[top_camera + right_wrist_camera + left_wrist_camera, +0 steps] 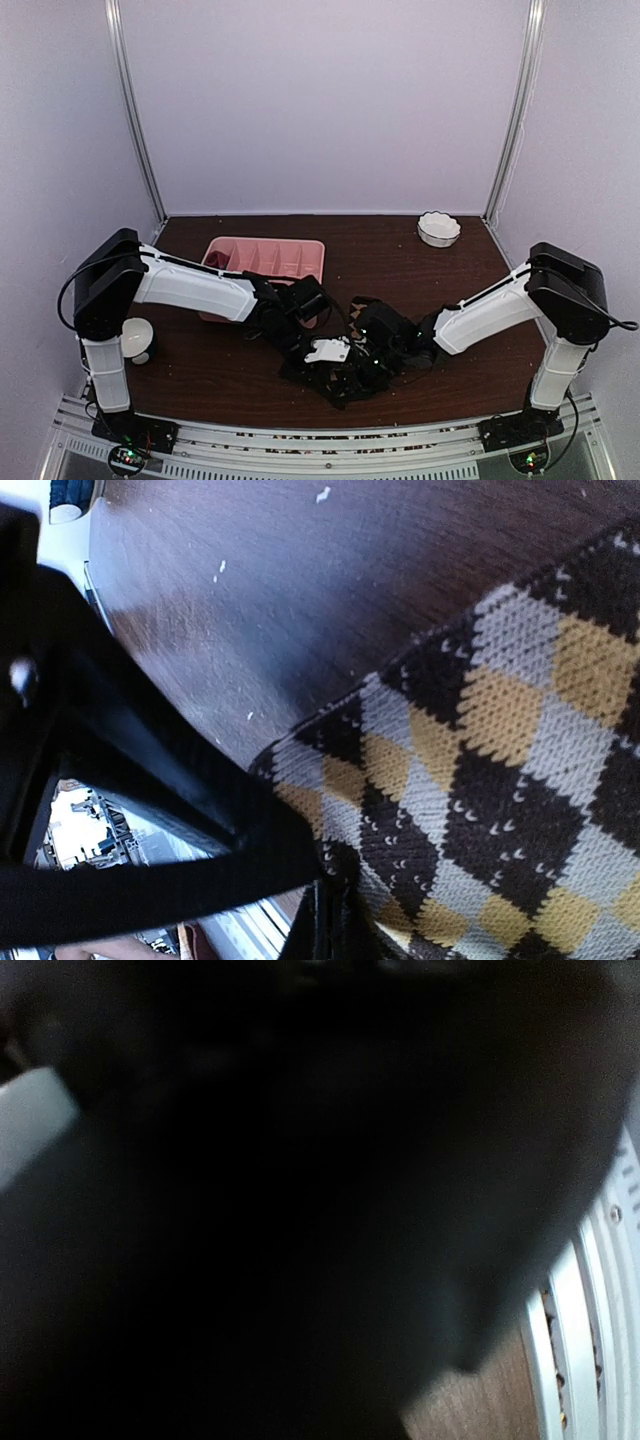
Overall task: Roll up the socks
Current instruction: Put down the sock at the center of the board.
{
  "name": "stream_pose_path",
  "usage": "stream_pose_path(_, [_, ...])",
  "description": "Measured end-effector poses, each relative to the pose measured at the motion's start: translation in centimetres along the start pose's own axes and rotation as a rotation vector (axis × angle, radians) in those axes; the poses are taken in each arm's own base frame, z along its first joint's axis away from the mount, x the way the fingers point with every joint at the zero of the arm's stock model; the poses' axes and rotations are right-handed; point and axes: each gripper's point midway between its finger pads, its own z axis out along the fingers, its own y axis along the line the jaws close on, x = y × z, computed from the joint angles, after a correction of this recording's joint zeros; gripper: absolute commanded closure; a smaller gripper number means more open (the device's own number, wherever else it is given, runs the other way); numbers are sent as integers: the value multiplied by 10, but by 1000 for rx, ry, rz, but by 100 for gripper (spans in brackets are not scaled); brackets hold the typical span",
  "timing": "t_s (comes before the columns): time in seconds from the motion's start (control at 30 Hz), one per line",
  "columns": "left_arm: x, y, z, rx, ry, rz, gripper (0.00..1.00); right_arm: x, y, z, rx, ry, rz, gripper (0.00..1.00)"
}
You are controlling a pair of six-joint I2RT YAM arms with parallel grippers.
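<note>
Knitted argyle sock [500, 780], woodgrain table [300, 580]

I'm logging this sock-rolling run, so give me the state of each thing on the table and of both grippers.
checkered sock: spread on the table, not rolled.
pink tray: upright, dark red item in the left compartment.
white bowl: upright, looks empty.
left gripper: down at the sock, jaws hidden.
right gripper: down at the sock, jaws unclear.
</note>
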Motion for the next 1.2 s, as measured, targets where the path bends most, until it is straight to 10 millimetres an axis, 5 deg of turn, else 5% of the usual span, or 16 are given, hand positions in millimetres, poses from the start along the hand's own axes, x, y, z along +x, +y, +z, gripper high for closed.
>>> stream_pose_path(0.27, [-2, 6, 3, -15, -8, -33, 98, 0, -2, -2, -29, -28, 27, 100])
stream_pose_path(0.33, [-2, 5, 4, -13, -9, -40, 88, 0, -2, -2, -39, -36, 35, 100])
stream_pose_path(0.4, [-2, 4, 4, -5, -13, -48, 62, 0, -2, -2, -51, -44, 41, 100])
stream_pose_path(0.57, [-1, 0, -1, 46, -44, -80, 53, -1, -1, -2, -70, -58, 48, 100])
stream_pose_path(0.73, [3, -3, -10, 102, -66, -114, 60, -2, 0, -2, -80, -65, 51, 100])
stream_pose_path(1.2, [9, -1, 5, 141, -66, -154, 94, -1, -1, -2, -94, -73, 75, 100])
